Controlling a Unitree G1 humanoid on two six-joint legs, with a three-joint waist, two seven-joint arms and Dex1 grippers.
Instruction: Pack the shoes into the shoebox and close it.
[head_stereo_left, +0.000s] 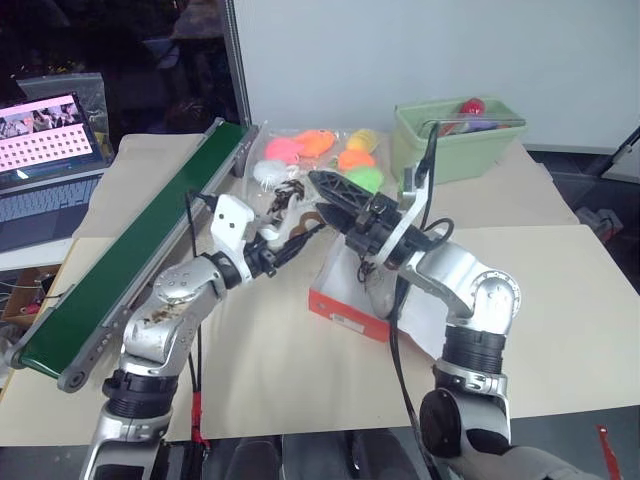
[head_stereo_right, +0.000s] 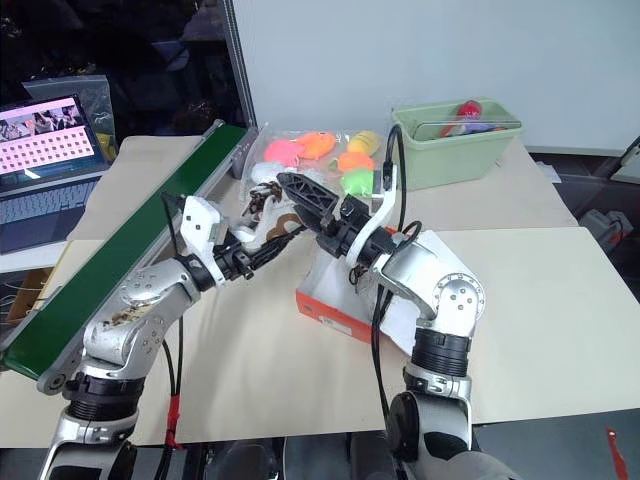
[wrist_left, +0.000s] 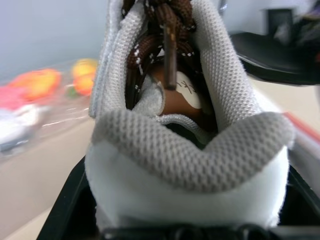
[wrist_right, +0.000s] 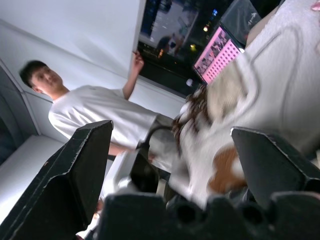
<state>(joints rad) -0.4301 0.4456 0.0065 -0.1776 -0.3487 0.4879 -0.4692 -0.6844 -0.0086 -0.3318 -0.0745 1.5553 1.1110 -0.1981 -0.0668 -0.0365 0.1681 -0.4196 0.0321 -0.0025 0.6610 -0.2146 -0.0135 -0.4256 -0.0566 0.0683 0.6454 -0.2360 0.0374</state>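
Left claw (head_stereo_left: 290, 240) clamped on the heel of a light, soft-sided shoe (wrist_left: 185, 145), its stiffest hold, beside the right claw (head_stereo_left: 335, 200), spread wide above the shoebox (head_stereo_left: 345, 310).

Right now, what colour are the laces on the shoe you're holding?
Dark brown laces on the shoe, clearest in the left wrist view.
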